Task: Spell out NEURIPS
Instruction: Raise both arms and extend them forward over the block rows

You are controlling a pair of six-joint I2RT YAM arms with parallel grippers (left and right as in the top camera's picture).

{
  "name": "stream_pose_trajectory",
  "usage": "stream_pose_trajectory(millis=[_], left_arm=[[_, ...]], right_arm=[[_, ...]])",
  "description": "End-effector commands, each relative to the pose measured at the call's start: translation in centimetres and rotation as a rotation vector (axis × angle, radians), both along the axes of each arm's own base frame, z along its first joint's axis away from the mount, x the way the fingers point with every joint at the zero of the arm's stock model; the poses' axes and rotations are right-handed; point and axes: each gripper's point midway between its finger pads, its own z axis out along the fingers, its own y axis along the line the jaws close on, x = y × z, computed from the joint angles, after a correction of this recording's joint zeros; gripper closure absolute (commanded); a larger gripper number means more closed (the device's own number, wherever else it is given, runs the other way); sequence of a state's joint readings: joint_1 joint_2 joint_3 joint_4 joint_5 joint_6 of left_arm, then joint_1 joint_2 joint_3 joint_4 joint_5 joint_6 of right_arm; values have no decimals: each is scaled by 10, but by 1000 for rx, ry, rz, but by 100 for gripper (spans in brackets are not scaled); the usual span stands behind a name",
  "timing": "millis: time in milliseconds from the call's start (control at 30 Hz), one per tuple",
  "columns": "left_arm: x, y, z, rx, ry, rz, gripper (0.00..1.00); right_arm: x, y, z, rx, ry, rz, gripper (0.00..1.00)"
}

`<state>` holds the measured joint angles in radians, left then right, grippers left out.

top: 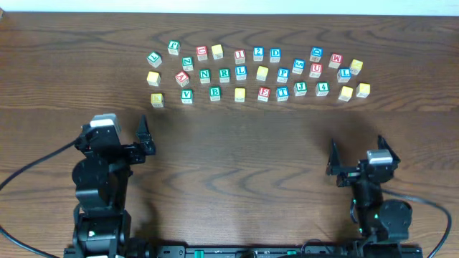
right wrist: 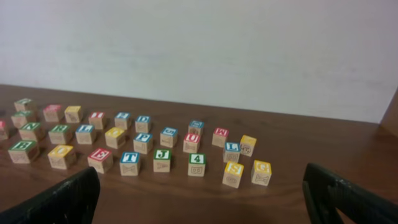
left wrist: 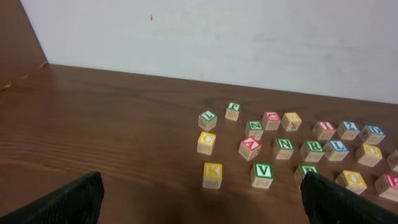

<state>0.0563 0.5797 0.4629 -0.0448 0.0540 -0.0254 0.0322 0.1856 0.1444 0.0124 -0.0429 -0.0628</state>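
Left pincer [left wrist: 202,202] cut off at the bottom edge, rightmost cube [left wrist: 393,160] clipped, overhead yellow cube [top: 155,77] letter probably unreadable

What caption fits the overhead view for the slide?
Left gripper and right gripper open over the middle of the table, letter cubes scattered in three loose rows beyond, none picked yet.

Left gripper [top: 115,132], right gripper [top: 358,152]: jaws spread wide (arms well apart).

Dark wood surface [top: 237,165]. Letter cubes [top: 241,72] lie on it in three loose rows, well ahead of both hands, mostly apart. Yellow K [left wrist: 212,174] sits just ahead of left hand [left wrist: 202,202], yellow S [right wrist: 233,174] ahead of right hand [right wrist: 199,199].
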Motion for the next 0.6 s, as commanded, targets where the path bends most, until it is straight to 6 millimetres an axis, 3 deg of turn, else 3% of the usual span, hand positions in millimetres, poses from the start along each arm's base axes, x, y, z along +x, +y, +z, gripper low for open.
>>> stream_pose_trajectory(millis=[0,233,567], left_arm=[[2,0,23,9,-17,-5,0],[10,-4,35,-4,71,-30,0],[42,-10,49,-28,231,-74,0]], right_arm=[[8,10,24,14,22,51,1],[50,34,48,27,226,175,1],[103,40,74,48,555,192,1]])
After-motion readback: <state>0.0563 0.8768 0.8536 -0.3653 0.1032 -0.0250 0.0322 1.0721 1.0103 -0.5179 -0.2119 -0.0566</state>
